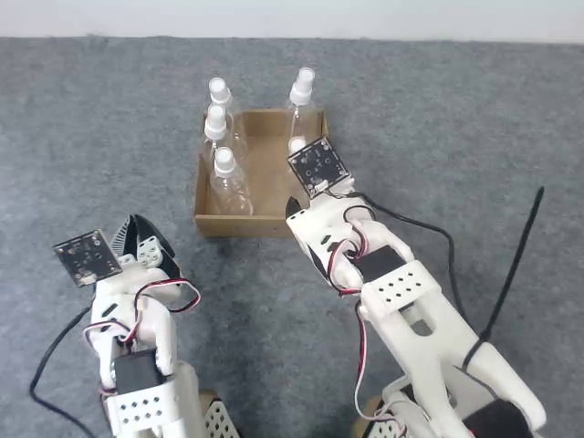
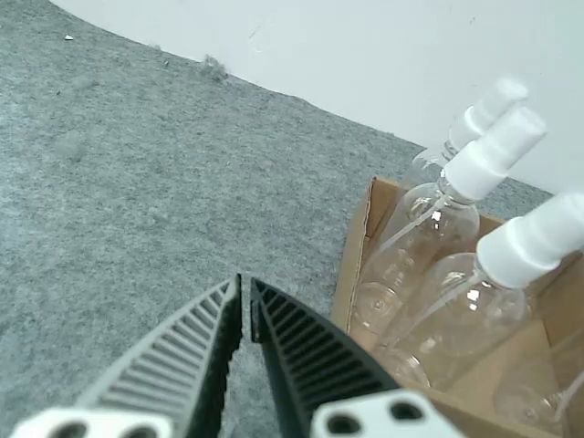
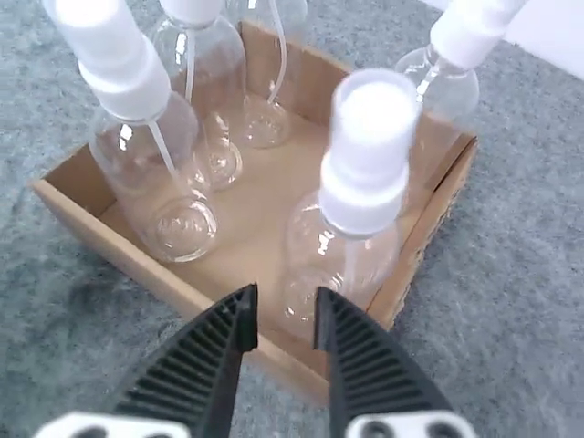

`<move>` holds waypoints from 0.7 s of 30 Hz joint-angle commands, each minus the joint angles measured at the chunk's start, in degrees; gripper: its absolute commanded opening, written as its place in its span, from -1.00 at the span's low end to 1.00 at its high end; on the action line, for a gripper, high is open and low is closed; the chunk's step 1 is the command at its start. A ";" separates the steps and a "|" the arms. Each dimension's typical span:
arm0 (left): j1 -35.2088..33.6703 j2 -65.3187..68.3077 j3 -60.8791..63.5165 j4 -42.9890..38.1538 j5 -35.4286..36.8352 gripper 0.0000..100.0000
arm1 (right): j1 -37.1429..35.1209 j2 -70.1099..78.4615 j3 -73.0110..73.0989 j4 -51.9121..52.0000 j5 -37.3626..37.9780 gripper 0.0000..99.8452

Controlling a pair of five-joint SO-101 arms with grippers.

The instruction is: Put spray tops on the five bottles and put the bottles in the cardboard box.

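The five bottles (image 1: 228,187) stand capped in the box (image 1: 242,224). The right gripper (image 3: 285,315) is slightly open and empty, just near of the near-right bottle (image 3: 339,242). Withdraw it straight nearward, clear of the spray top (image 3: 370,146) and box wall; the left gripper (image 2: 245,294), pressed together and empty, sits left of the box.

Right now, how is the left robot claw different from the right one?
The left gripper is shut tight; the right gripper is open, with a gap. The left gripper is over the grey mat, beside the cardboard box; the right gripper is above the box's near wall, close to a bottle with a spray top. Both have black ribbed fingers and hold nothing.
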 commanded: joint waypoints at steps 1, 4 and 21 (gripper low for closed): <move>0.09 -1.05 -0.57 0.18 -0.53 -0.98 | -0.57 -3.21 -2.64 0.22 1.32 -0.96; 0.09 -1.05 -0.57 0.18 -0.53 -0.98 | -0.57 -3.21 -2.64 0.31 1.32 -0.99; 0.26 -1.05 -0.57 0.00 -0.53 -0.98 | -1.36 -14.55 -2.73 11.12 3.96 -0.99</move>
